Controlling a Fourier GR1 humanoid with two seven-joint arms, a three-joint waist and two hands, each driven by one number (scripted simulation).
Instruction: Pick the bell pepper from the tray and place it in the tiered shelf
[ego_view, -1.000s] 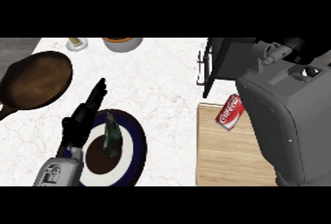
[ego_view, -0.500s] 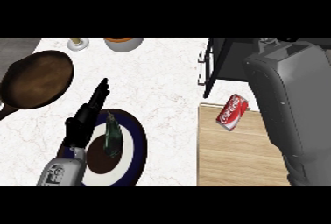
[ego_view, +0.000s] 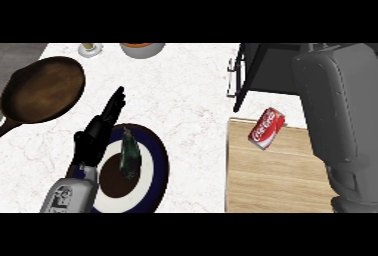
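Observation:
A dark green bell pepper (ego_view: 129, 156) lies on a round plate (ego_view: 158, 165) with a dark blue rim and a brown middle, at the lower left. My left hand (ego_view: 94, 137) rests over the plate's left edge, fingers straight and pointing away from me, just left of the pepper and holding nothing. The black tiered shelf (ego_view: 249, 70) stands at the upper right. My right forearm (ego_view: 332, 115) rises along the right side in front of the shelf. Its hand does not show.
A brown frying pan (ego_view: 40, 90) sits at the far left. A red cola can (ego_view: 267, 128) lies on a wooden board (ego_view: 273, 180) right of the plate. A bowl (ego_view: 142, 48) and a small cup (ego_view: 90, 49) stand at the counter's far edge.
My right forearm has swung to the right and up, baring the whole cola can and more of the wooden board. The left hand and the pepper have stayed put.

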